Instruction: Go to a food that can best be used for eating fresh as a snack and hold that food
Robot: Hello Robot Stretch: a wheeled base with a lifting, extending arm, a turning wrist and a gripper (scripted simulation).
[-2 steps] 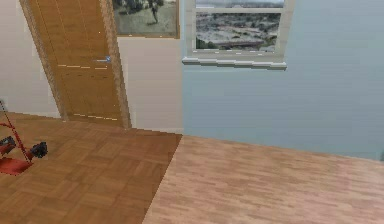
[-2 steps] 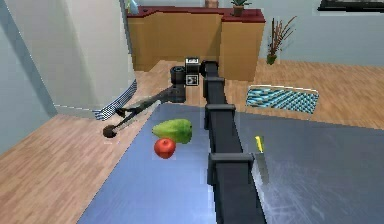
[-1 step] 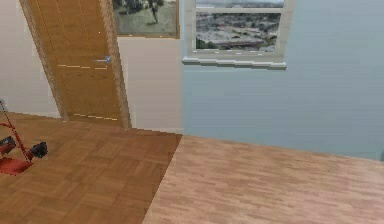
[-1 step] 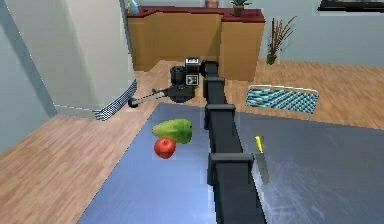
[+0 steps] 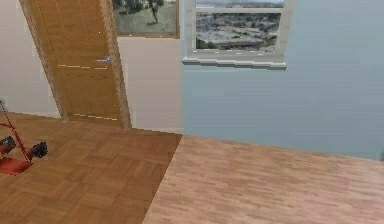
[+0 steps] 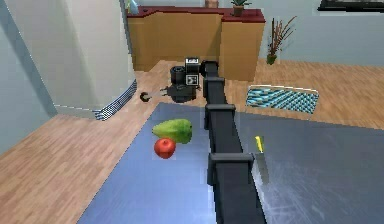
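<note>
In the forward view a light blue wall (image 5: 300, 105) takes the right part, and a wood floor (image 5: 250, 185) in two tones lies below it. A wooden door (image 5: 80, 60) stands at the left. A window (image 5: 238, 30) with a white frame is set in the blue wall, and a framed picture (image 5: 147, 17) hangs between the door and the window. A red object (image 5: 12, 150) stands on the floor at the left edge; I cannot tell what it is.

In the arm side view a dark grey counter (image 6: 330, 180) covers the lower part. Far behind it stand wooden cabinets (image 6: 190, 40) with a dark red top. The arm (image 6: 222, 120) goes up over the counter from the bottom edge. A striped mat (image 6: 283, 97) lies on the floor beyond the counter, and a plant (image 6: 278, 35) stands near the cabinets. The end effector (image 6: 170, 92) is at the far end of the arm, past the counter's far edge, with floor behind it. A small dark blob (image 6: 145, 97) is just to its left, so I cannot tell if it holds anything, and I cannot tell the state of its fingers.

A green food (image 6: 172, 130) lies on the counter left of the arm. The red fruit (image 6: 165, 148), round, rests on the counter just in front of the green food, touching it or nearly so, well apart from the end effector. A thin yellow object (image 6: 258, 145) lies right of the arm.
</note>
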